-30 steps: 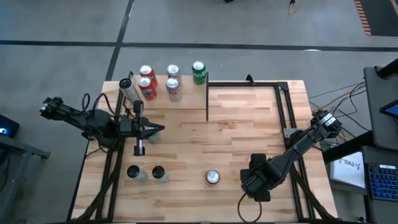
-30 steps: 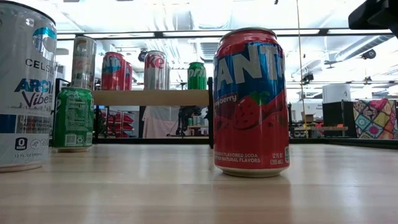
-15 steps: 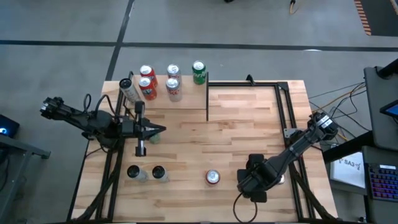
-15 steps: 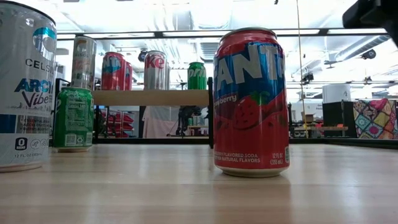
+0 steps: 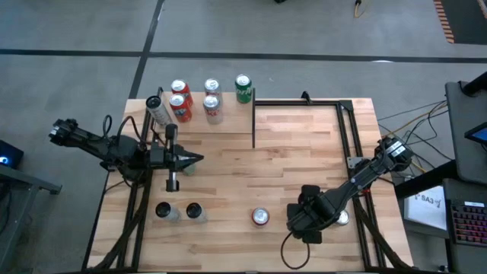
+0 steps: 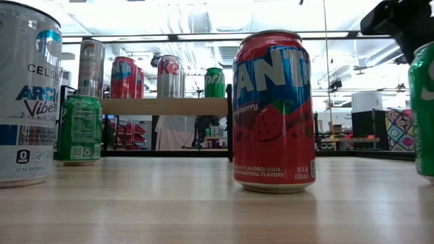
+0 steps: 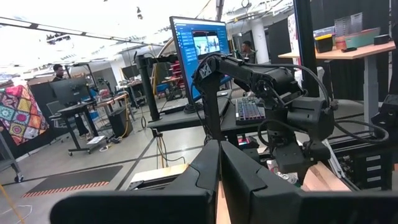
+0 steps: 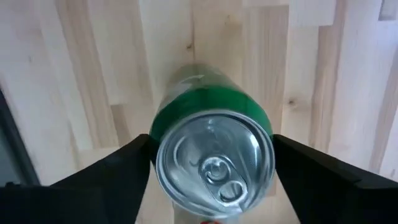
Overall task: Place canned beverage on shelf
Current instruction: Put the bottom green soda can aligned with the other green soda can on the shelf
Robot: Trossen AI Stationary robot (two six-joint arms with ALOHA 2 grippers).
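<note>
A green can [image 8: 211, 118] stands upright between the fingers of my right gripper [image 8: 211, 186], which points down at the table's near right [image 5: 307, 221]. In the low view the can [image 6: 424, 115] shows at the right edge. The shelf [image 6: 166, 106] at the far left carries several cans [image 5: 211, 97]. My left gripper [image 5: 194, 158] is shut and empty. It hangs level over the table's left part, above a small green can [image 6: 80, 129] that stands on its base. My right gripper has the green can's upper wall, just under the rim [image 8: 161, 130], between its two fingers, one on each side. The fingers [image 8: 112, 180] come from above, pointing down. The can is upright; whether its base is on the table I cannot tell.
A red Fanta can [image 5: 261, 217] stands near the front edge, just left of my right gripper. Two more cans [image 5: 176, 211] stand at the near left. A black post [image 5: 253, 122] and rails [image 5: 304, 100] edge the far right of the table.
My right gripper has shifted slightly toward the table's left edge. The green can has come with it, still upright, into the low view from that picture's right side.
</note>
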